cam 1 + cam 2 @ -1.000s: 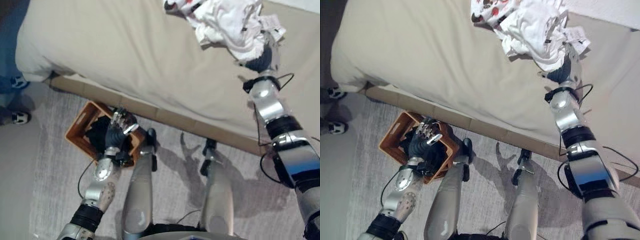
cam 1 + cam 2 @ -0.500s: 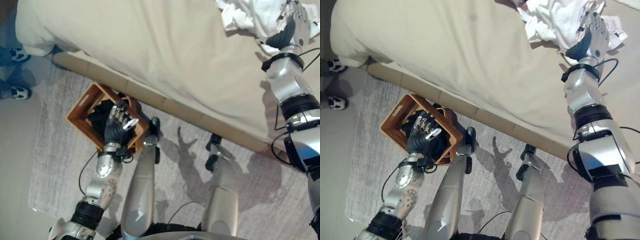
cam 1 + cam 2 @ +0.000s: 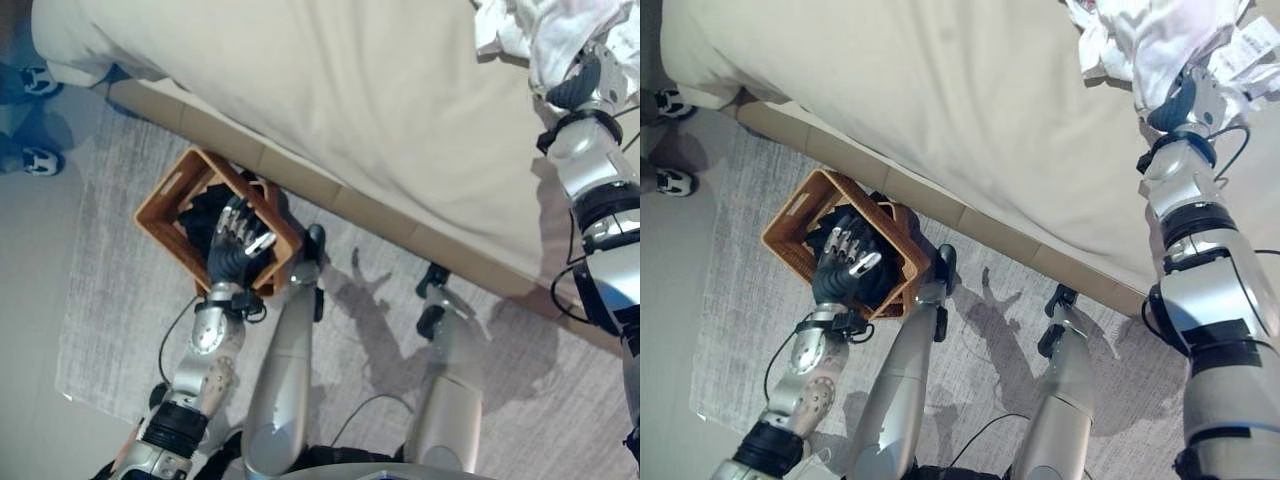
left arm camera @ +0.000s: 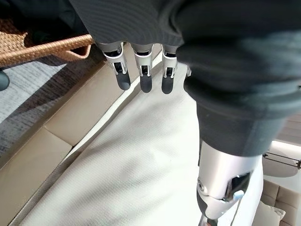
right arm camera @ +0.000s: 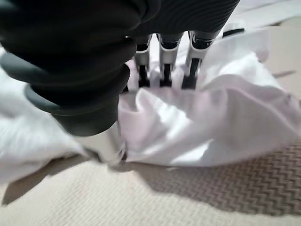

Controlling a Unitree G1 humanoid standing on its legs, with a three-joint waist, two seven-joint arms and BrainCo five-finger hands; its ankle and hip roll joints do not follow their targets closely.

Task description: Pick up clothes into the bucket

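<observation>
- White cloth, a crumpled heap of clothes, lies on the beige bed at its far right part, well apart from the bucket.
- The right hand reaches over the bed into the near edge of that heap; in the right wrist view its fingers go straight down into the folds, their tips buried in the white fabric, the thumb low beside the cloth.
- Whether those fingers have closed on the fabric cannot be told, since the cloth hides their ends.
- The bucket, a woven orange-brown basket, stands on the grey carpet just beside the bed's base, with dark clothing already inside.
- The left hand hovers above the near side of the bucket, fingers straight and relaxed, holding nothing.
- A person's shoes show on the floor at the far left.
</observation>
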